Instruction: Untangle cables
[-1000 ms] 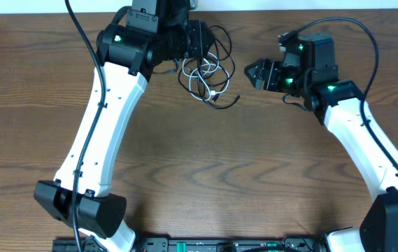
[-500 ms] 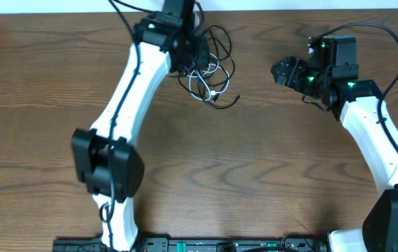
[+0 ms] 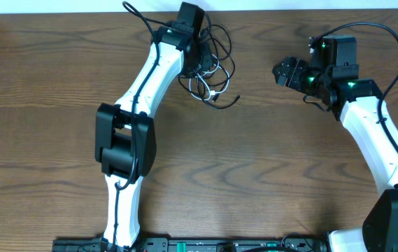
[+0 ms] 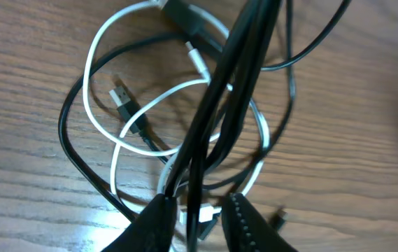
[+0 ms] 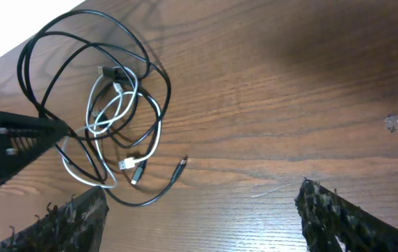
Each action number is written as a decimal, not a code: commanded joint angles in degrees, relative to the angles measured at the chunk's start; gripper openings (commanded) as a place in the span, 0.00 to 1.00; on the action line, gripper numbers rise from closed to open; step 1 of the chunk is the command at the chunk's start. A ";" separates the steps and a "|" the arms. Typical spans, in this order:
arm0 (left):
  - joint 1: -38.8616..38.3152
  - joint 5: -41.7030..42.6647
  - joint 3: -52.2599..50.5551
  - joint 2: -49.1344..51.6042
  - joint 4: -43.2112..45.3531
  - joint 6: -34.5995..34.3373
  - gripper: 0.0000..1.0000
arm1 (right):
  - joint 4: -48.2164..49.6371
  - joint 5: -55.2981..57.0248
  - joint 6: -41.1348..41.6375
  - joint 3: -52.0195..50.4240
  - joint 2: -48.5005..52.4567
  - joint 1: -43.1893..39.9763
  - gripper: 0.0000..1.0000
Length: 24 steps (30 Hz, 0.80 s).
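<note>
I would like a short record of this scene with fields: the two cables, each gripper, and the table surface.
cables: black cable and white cable, looped through each other in one tangle
plug: silvery plug on a black cord end, lying on the wood
left gripper: at the tangle, black strands run between its fingers; whether it grips them cannot be told
right gripper: open, holds nothing, apart from the tangle
table: brown wood

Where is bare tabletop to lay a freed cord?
The wide table stretch on the near side of the cables is free; so is the gap between cables and right gripper. It is crowded at the far edge, where the left gripper sits over them.
</note>
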 commanded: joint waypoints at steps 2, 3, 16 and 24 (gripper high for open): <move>-0.42 -1.07 0.13 0.63 -0.02 -0.17 0.21 | -0.02 0.81 -1.29 0.11 -0.20 -0.13 0.83; -0.50 -1.18 0.13 0.63 -0.04 -0.17 0.19 | -0.02 0.81 -1.29 0.11 -0.20 -0.13 0.83; -1.40 -2.32 0.31 -10.03 -0.22 1.60 0.08 | 0.44 0.31 -1.27 0.11 -0.20 -0.02 0.83; -2.25 -2.08 0.31 -25.18 -1.29 4.02 0.07 | 3.34 -6.93 -3.28 0.11 -0.20 0.24 0.83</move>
